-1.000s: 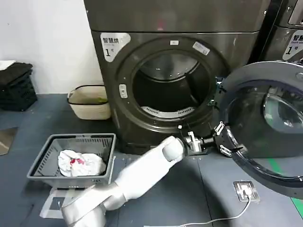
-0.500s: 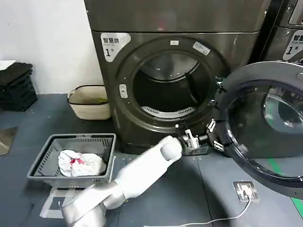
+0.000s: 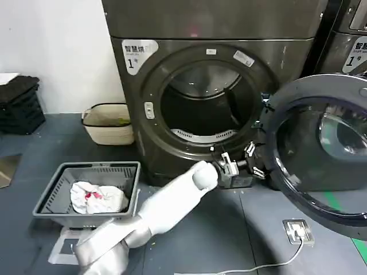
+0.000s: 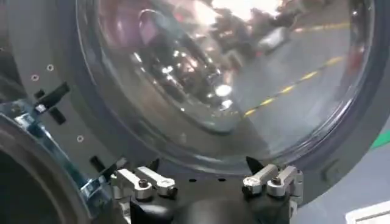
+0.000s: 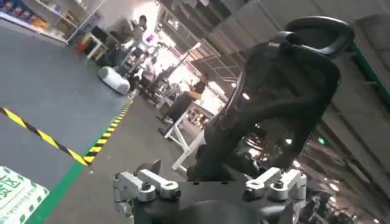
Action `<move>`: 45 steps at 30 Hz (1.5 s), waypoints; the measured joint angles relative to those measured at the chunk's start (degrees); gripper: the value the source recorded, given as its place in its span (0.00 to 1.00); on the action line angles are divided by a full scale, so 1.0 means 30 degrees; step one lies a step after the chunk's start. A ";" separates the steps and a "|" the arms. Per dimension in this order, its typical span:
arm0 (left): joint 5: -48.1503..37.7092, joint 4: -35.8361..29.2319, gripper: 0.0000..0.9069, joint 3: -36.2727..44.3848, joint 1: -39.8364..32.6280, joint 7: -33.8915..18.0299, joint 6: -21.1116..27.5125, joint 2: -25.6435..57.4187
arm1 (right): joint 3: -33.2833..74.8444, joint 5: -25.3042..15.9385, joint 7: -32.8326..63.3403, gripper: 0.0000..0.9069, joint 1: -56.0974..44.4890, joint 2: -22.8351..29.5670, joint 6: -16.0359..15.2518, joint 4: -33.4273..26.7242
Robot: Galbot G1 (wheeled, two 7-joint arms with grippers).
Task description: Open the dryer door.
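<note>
The dryer door (image 3: 321, 149) stands swung wide open to the right of the dark grey dryer (image 3: 137, 137), its dark grey rim and bulging tinted glass facing me. The round drum opening (image 3: 203, 106) is uncovered. My left gripper (image 3: 255, 161) hovers low in front of the dryer, between the drum opening and the door's hinged edge, open and holding nothing. In the left wrist view the door glass (image 4: 231, 73) looms close ahead of the left gripper (image 4: 201, 164). My right gripper (image 5: 207, 173) is open and points into the room toward a black office chair (image 5: 274, 91).
A grey laundry basket (image 3: 57, 195) with white cloth sits on the floor at the left. A cream basket (image 3: 106, 134) stands by the wall, black crates (image 3: 20, 109) farther left. A second dark machine (image 3: 350, 46) is behind the door. A floor socket (image 3: 298, 230) with cable lies below it.
My left gripper has drawn back to the left, away from the open door's lower edge and toward the dryer's front. The door has stayed wide open.
</note>
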 joint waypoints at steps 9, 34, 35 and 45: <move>-0.0558 0.0164 1.00 0.0516 -0.0711 0.0388 -0.0012 0.0000 | -0.0199 -0.0119 -0.0005 1.00 0.0158 0.0047 0.0031 0.0369; -0.2010 -0.0184 1.00 0.1519 -0.2591 0.1716 -0.0331 -0.0005 | -0.0531 -0.0079 -0.0106 1.00 0.0192 0.0048 0.0048 0.1345; -0.2029 -0.0184 1.00 0.1526 -0.2640 0.1718 -0.0335 -0.0004 | -0.0543 -0.0082 -0.0116 1.00 0.0212 0.0048 0.0048 0.1379; -0.2060 -0.1136 1.00 0.1482 -0.1915 0.1928 0.0131 0.0000 | -0.0577 0.0006 -0.0406 1.00 0.0298 0.0048 0.0036 0.1305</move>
